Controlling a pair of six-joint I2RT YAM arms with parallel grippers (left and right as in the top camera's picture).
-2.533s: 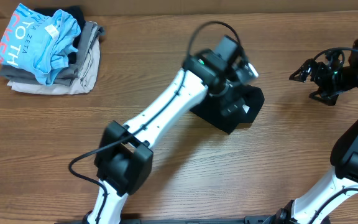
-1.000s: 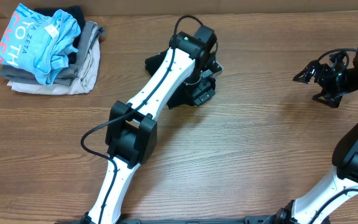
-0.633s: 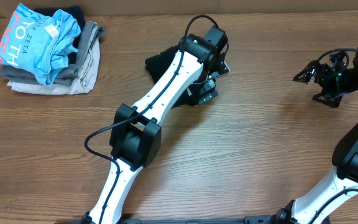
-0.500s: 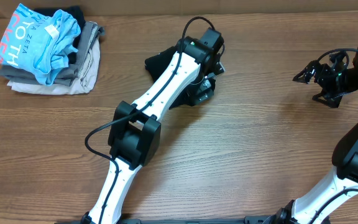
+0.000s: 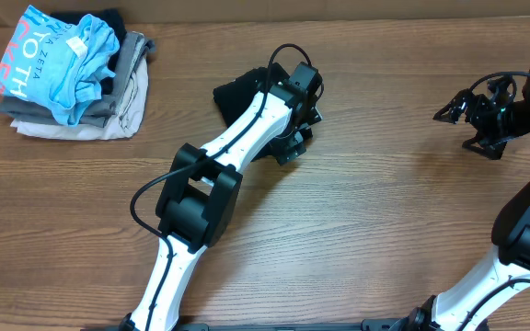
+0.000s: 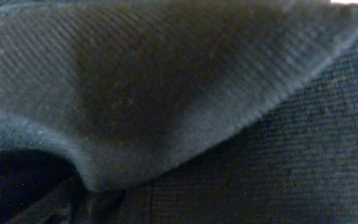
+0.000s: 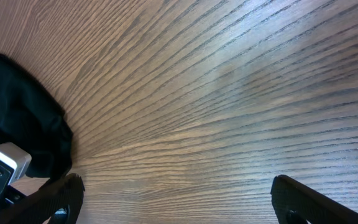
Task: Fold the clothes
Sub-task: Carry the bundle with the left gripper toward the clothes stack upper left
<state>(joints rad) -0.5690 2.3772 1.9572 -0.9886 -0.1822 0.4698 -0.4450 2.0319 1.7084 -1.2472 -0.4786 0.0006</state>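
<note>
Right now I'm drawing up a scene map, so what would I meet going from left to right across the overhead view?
stack of folded clothes topped by a light blue shirt → black garment → right tool, open

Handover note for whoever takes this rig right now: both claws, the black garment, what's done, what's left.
Left claw: open, down on the black garment; its camera shows only fabric.
Right claw: open, empty, over the bare table at the right.
Garment: bunched mid-table.
Done: no neat fold visible.
Left: flatten it, then fold it.
</note>
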